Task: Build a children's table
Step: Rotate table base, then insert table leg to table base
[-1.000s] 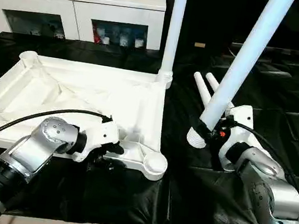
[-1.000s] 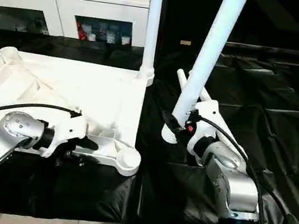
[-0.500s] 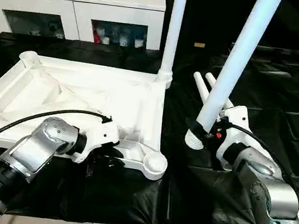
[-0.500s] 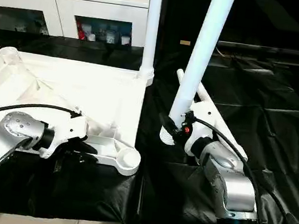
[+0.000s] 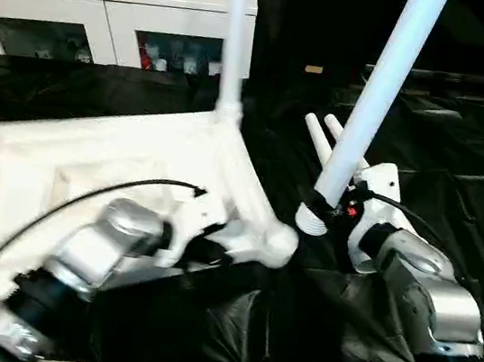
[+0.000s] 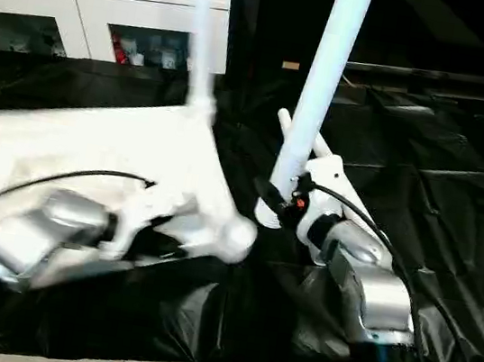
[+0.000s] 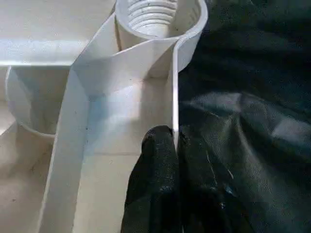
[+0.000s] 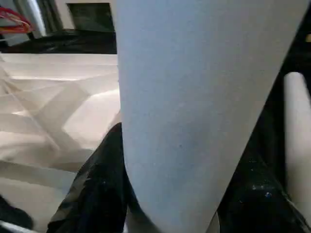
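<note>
The left claw is clenched on the raised rim of the upturned table top, one black finger on each side of the thin wall, just beside the threaded corner socket; the grip there is judged to let that corner be steadied or shifted toward the other arm. The right claw is closed around a tapered white leg near its wider, threaded foot, and the leg is held tilted, top leaning away to the robot's right, its foot hanging just above the black sheet that covers the surface, close to the near corner socket. That pose is judged to prepare the leg for being brought over the socket and screwed in. One leg is already seated upright in the far corner. Two more legs are left lying on the sheet behind the right claw, within reach. A white cabinet is seen beyond.
</note>
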Available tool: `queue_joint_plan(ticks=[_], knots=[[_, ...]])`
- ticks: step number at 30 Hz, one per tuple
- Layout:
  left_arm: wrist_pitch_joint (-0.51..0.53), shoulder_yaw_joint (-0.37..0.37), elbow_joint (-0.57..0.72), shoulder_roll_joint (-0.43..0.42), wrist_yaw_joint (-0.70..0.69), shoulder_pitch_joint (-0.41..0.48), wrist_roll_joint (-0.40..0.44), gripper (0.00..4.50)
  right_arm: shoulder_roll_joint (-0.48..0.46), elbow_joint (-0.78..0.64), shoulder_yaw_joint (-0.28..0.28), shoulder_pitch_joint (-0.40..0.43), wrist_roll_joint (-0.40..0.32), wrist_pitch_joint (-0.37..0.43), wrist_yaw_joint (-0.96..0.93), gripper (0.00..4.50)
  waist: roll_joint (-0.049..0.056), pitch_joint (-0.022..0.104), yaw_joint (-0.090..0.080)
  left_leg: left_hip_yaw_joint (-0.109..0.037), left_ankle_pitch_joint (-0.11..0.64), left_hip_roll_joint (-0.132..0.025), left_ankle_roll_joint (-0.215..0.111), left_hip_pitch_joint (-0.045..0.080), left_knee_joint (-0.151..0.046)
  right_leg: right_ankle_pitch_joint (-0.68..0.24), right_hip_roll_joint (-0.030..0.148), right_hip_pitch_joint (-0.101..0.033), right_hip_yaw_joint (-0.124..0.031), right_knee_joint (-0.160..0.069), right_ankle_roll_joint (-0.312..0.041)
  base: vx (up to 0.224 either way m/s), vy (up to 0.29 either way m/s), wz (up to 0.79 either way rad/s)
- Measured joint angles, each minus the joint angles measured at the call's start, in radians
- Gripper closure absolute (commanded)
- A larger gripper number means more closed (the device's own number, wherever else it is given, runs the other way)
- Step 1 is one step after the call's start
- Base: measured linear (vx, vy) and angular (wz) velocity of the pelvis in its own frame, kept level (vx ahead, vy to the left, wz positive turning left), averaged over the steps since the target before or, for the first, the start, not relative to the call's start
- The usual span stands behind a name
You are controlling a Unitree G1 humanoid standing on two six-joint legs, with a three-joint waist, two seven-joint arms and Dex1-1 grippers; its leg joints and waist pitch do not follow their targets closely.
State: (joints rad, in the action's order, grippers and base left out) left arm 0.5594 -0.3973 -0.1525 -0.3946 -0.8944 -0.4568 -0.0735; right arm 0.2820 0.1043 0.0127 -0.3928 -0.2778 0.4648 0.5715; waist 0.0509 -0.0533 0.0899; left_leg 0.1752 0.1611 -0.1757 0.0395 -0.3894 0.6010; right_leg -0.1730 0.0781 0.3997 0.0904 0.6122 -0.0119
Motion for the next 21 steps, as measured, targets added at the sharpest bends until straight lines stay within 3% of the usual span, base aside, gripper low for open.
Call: queue_joint_plan(ticks=[8, 21], knots=[[-0.092, -0.001, -0.081, 0.05, 0.06, -0.016, 0.029, 4.5, -0.008, 0.172, 0.032, -0.078, 0.003, -0.039, 0.076, 2.59, -0.001, -0.001, 0.003, 0.0, 0.0, 0.0, 0.0, -0.001, 0.001, -0.001, 0.0, 0.0, 0.0, -0.001, 0.002, 0.0, 0.0, 0.0], [-0.124, 0.001, -0.119, 0.059, 0.064, -0.023, 0.037, 4.5, -0.016, 0.27, 0.035, -0.12, 0.012, -0.086, 0.13, 2.59, -0.006, 0.0, 0.003, 0.0, 0.0, 0.0, 0.0, 0.001, 0.0, -0.001, 0.0, -0.001, 0.0, 0.0, 0.002, 0.0, 0.0, 0.0]])
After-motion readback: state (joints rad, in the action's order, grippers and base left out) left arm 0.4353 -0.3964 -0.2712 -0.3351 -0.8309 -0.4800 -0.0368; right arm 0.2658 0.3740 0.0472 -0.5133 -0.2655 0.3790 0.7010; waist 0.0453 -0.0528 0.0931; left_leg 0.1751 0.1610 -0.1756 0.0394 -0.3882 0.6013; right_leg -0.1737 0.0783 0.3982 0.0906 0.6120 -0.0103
